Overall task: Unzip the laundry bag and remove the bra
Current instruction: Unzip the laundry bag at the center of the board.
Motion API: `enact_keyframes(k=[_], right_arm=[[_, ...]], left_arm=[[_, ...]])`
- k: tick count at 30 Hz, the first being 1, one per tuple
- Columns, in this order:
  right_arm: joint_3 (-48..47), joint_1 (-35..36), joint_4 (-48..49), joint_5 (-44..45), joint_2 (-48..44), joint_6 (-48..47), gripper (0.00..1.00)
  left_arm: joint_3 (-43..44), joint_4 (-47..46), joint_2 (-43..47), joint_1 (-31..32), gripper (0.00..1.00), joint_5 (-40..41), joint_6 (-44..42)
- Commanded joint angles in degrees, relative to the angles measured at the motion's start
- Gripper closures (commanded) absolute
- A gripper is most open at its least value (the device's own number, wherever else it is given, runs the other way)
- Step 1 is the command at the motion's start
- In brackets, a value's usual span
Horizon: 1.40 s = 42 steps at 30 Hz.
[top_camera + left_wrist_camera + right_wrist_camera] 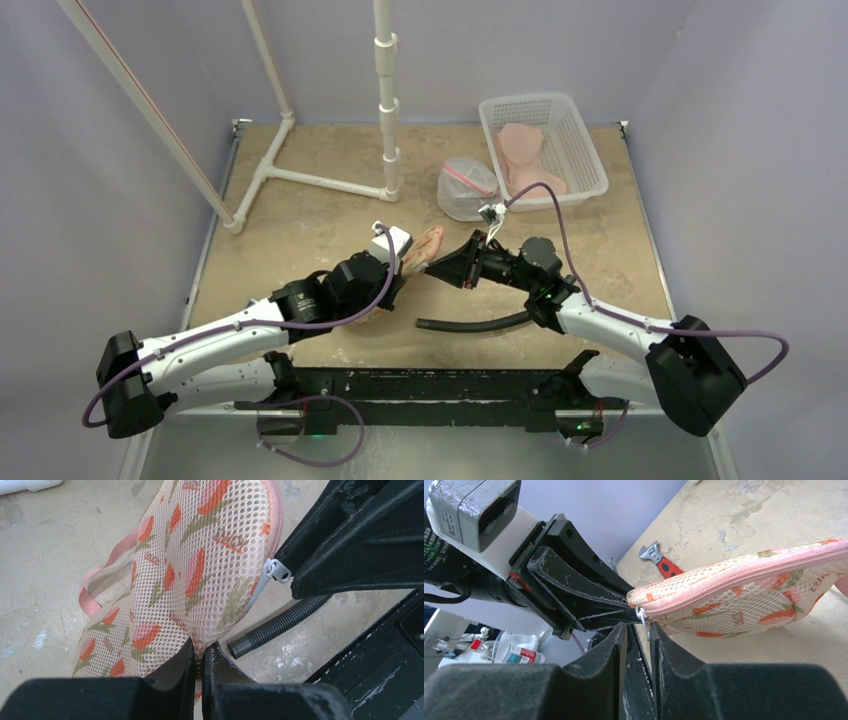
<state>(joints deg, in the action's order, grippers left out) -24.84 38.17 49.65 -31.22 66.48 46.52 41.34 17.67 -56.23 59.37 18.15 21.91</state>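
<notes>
The laundry bag (pixel 425 248) is pink mesh with an orange tulip print (pixel 200 555), and it is held up off the table between both arms. My left gripper (pixel 201 652) is shut on its lower edge. The pink zipper (pixel 744 575) runs closed along the rim. Its white pull (pixel 642 617) hangs between the tips of my right gripper (pixel 638 625), whose jaws stand a narrow gap apart around it. In the left wrist view the pull (pixel 277 570) sits against the right gripper's fingertip. The bra is hidden inside the bag.
A white basket (pixel 590 160) at the back right holds pink garments. Beside it lies a second mesh bag (pixel 465 188). A black corrugated hose (pixel 475 322) lies near the front edge. A white pipe frame (pixel 300 175) stands at the back left. A red-handled wrench (pixel 661 562) lies on the table.
</notes>
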Motion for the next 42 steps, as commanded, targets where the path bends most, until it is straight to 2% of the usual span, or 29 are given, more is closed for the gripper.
enact_keyframes(k=[1, 13, 19, 24, 28, 30, 36, 42], right_arm=[[-0.50, -0.19, 1.94, -1.23, -0.61, -0.51, 0.76], [-1.65, -0.17, 0.95, -2.44, 0.51, -1.30, 0.79], [-1.42, -0.13, 0.66, -1.77, 0.39, -0.91, 0.87], [-1.65, -0.18, -0.76, -1.24, -0.57, -1.96, 0.98], [-2.84, -0.16, -5.67, -0.01, -2.13, -5.19, 1.00], [-3.75, -0.20, -9.70, 1.98, -3.42, -8.17, 1.00], [-5.90, -0.18, -22.58, 15.59, -9.21, -17.06, 1.00], [-5.74, -0.15, -29.95, 23.61, -14.59, -19.52, 1.00]], left_arm=[[-0.03, -3.13, 1.31, -0.08, 1.00, -0.48, -0.37], [0.14, -3.20, 1.11, -0.07, 1.00, -0.65, -0.33], [-0.03, -3.27, 0.95, 0.00, 1.00, -0.84, -0.29], [-0.20, -3.13, 1.16, -0.08, 1.00, -0.84, -0.38], [-0.47, -2.96, 1.53, -0.05, 1.00, -0.67, -0.46], [-0.53, -2.80, 1.68, -0.10, 1.00, -0.66, -0.63], [-0.55, -1.53, 2.09, -0.08, 1.00, -1.00, -1.54], [-0.13, -1.71, 0.96, -0.03, 1.00, -2.80, -2.93]])
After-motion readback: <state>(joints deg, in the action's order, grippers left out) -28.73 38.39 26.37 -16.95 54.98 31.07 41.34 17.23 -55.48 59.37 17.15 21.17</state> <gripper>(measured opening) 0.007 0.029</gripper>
